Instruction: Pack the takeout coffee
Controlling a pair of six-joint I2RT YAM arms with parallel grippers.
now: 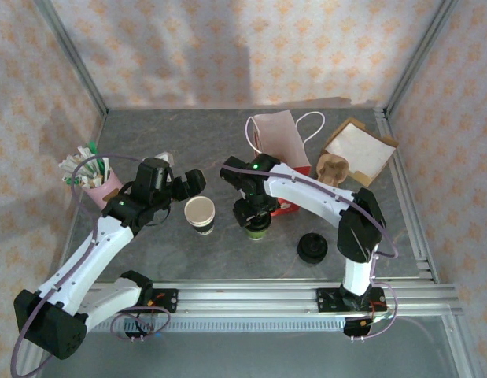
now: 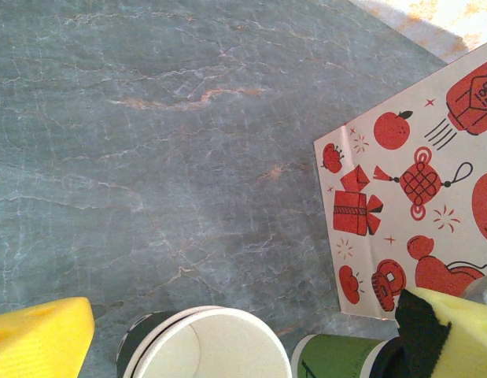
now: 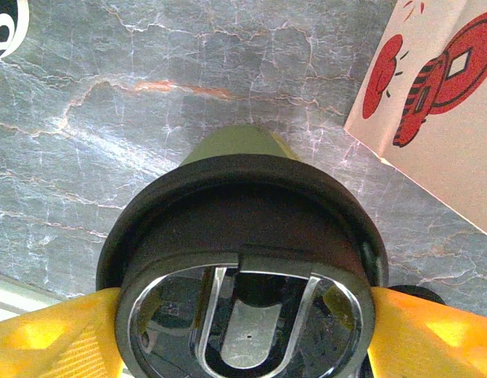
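Observation:
The takeout coffee (image 1: pixel 259 228) stands on the table in front of the lying paper bag (image 1: pixel 278 142), its black lid (image 3: pixel 243 236) on top and its green wall (image 2: pixel 337 358) showing in the left wrist view. My right gripper (image 1: pixel 257 216) comes down over it, and both yellow fingers (image 3: pixel 54 339) are at opposite sides of the lid, but the gripper (image 3: pixel 245 335) is still closing on the cup. My left gripper (image 1: pixel 180 175) hangs wide open just behind the lidless cup (image 1: pixel 200 213), with nothing between its fingers (image 2: pixel 38 339).
The red-printed bag (image 2: pixel 416 197) lies flat with its handles toward the back. A cardboard carrier (image 1: pixel 357 153) sits at the back right, a stack of black lids (image 1: pixel 312 247) at the front right, and a pink cup of stirrers (image 1: pixel 94 175) at the left.

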